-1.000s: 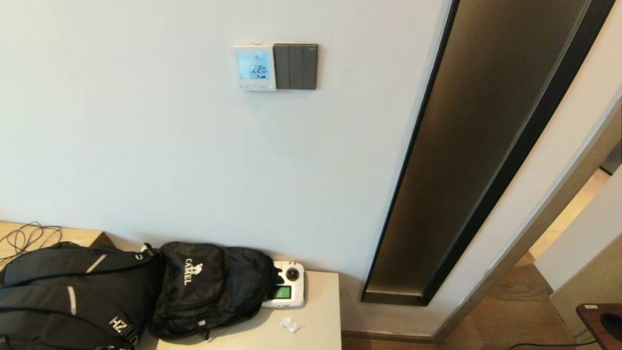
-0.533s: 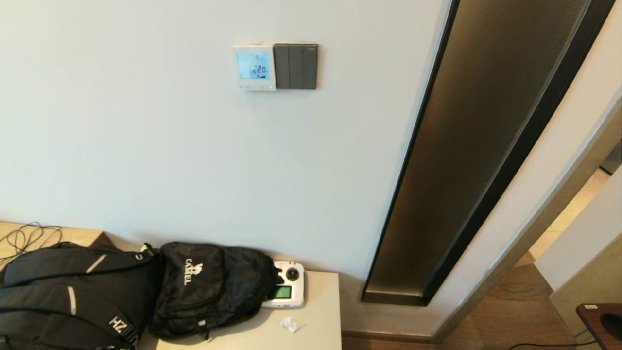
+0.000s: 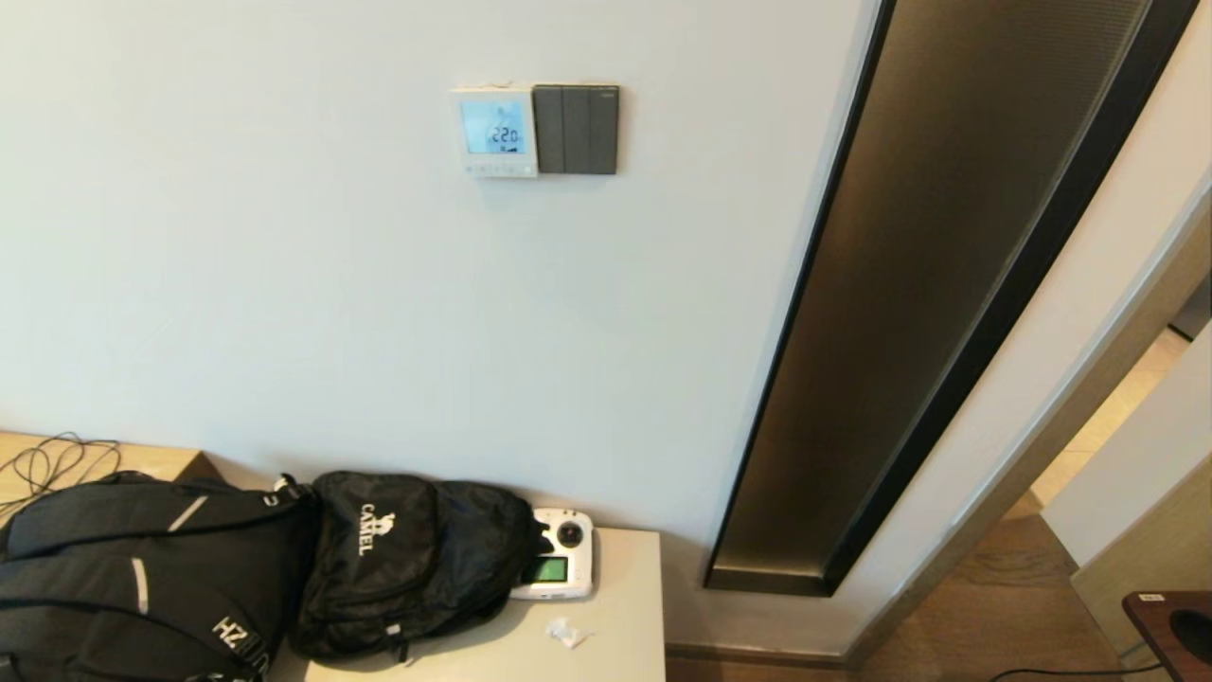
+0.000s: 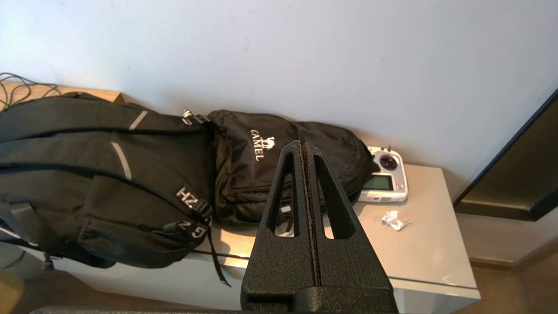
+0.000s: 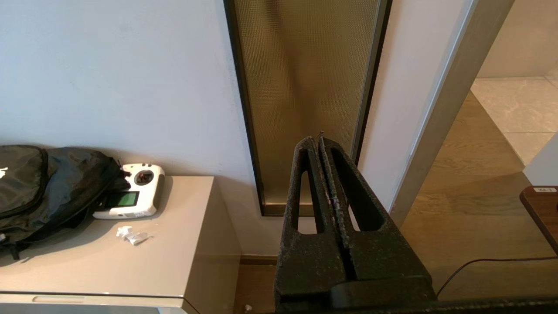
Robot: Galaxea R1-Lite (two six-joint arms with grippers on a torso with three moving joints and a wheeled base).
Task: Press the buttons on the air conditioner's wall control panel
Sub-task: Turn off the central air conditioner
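**Operator:** Where is the target, and how will it handle?

**Technician:** The wall control panel [image 3: 493, 131] is mounted high on the pale painted wall [image 3: 284, 284], touching the left edge of a dark grey switch plate [image 3: 576, 129]. It is a rigid white plastic square with a lit blue display reading 22.0. A row of small buttons [image 3: 494, 169] runs along its lower edge. Judgement: nothing is to be lifted or gripped. The buttons should yield to light, square pressure from a narrow tip. The display window is likely the fragile part, so contact belongs on the button row only. Individual buttons are too small to tell apart.

**Operator:** State of the arms?

**Technician:** Neither arm appears in the head view; both sit low, well below the panel. The left pincer [image 4: 304, 146] has its fingers pressed together with nothing between them, pointed over the black backpacks [image 4: 130, 165]. The right pincer [image 5: 317, 140] is likewise closed and empty, facing the bronze mesh wall strip [image 5: 305, 87]. Closed fingers form a tapered, rough-textured black wedge, suitable as a pressing tip.

**Operator:** Surrounding items?

**Technician:** The beige counter [image 3: 625, 587] has a smooth, slightly glossy top. It carries the soft fabric backpacks, one marked CAMEL, a hard white remote controller [image 3: 557, 566] with a green screen, and a crumpled white scrap [image 3: 566, 632]. All lie well apart from the panel. No button has been reached yet.
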